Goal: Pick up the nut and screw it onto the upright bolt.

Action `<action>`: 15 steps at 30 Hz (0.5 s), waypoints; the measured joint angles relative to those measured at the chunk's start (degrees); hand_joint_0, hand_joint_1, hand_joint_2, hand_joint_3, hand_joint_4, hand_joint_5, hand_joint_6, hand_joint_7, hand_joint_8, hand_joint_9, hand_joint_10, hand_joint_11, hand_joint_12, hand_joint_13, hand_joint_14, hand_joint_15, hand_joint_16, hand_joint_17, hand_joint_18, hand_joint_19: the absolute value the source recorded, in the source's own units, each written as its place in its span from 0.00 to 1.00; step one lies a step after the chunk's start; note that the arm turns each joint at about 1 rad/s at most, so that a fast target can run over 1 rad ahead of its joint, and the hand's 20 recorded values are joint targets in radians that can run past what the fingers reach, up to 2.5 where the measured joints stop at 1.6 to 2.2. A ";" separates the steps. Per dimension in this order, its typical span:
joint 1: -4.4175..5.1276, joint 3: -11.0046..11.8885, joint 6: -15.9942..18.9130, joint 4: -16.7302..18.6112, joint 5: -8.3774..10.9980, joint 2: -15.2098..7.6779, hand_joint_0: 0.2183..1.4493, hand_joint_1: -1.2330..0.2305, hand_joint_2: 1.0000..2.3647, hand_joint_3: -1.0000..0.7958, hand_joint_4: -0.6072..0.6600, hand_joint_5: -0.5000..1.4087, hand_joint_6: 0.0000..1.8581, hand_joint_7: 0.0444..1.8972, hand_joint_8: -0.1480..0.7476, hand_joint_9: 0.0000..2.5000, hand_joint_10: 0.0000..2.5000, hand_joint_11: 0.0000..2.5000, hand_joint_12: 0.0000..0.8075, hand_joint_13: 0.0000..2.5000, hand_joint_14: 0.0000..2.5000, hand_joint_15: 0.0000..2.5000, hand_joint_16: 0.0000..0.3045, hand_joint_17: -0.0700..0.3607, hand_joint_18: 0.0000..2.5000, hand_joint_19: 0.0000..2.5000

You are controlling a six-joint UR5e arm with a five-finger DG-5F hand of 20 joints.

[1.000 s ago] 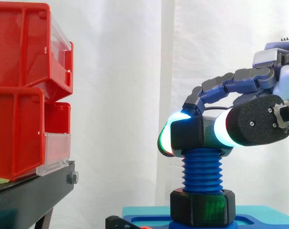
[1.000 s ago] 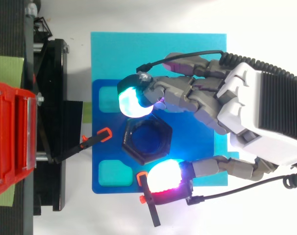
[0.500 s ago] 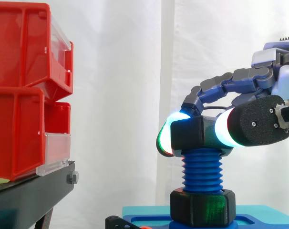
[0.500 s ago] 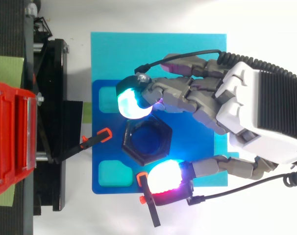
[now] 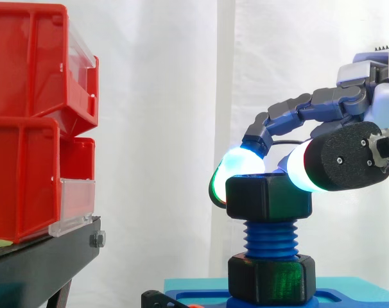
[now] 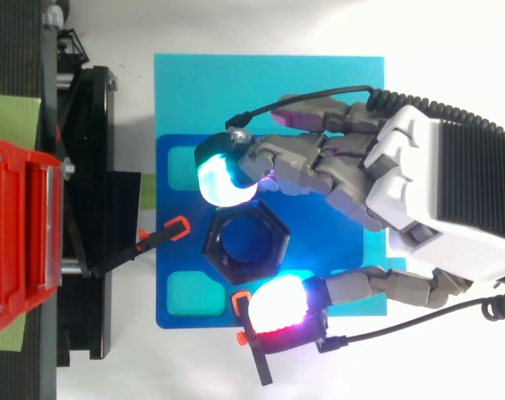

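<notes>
At the left of the side view, two red bins [image 5: 27,122] stood stacked on a black stand [image 5: 40,256], each with a clear panel at its front edge. A white curtain [image 5: 162,128] filled the background behind them.

Right of centre, the black nut [image 5: 268,197] sat level on the top of the upright blue bolt [image 5: 270,239]. A few turns of thread were bare beneath it. Below those threads a black hex collar [image 5: 271,279] ringed the foot of the bolt.

In the top view the bolt's blue end showed through the hole in the nut. The bolt rose from a blue plate [image 6: 315,250], which lay on a cyan mat [image 6: 269,92]. Two small black clamps with orange tips gripped the plate, one [image 6: 165,233] at its left edge and one [image 6: 254,350] at its lower edge.

The hand [image 6: 440,192] reached in from the right edge of both views and arched over to straddle the nut, close against two opposite sides near its upper rim. Whether it was actually gripping the nut or only flanking it could not be told from either view.
</notes>
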 measured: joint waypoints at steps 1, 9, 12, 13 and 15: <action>-0.04 0.13 0.02 -0.28 -0.08 0.01 0.30 0.36 0.00 0.28 0.77 0.18 0.27 0.51 0.58 0.33 0.00 0.01 0.48 0.32 0.00 0.00 0.15 0.40 0.24 0.04; -0.36 0.47 0.07 -1.21 -0.56 0.01 0.30 0.36 0.00 0.28 0.77 0.18 0.27 0.51 0.58 0.33 0.00 0.01 0.48 0.32 0.00 0.00 0.15 0.40 0.24 0.04; -0.47 0.47 0.13 -1.23 -0.60 0.02 0.30 0.36 0.00 0.28 0.77 0.18 0.27 0.51 0.58 0.33 0.00 0.01 0.48 0.32 0.00 0.00 0.15 0.40 0.24 0.04; -0.52 0.48 0.17 -1.24 -0.61 0.02 0.30 0.36 0.00 0.28 0.77 0.18 0.27 0.50 0.58 0.33 0.00 0.01 0.48 0.32 0.00 0.00 0.15 0.40 0.24 0.05; -0.58 0.48 0.21 -1.25 -0.61 0.02 0.30 0.36 0.00 0.28 0.77 0.18 0.27 0.50 0.58 0.33 0.00 0.01 0.48 0.32 0.00 0.00 0.15 0.40 0.24 0.04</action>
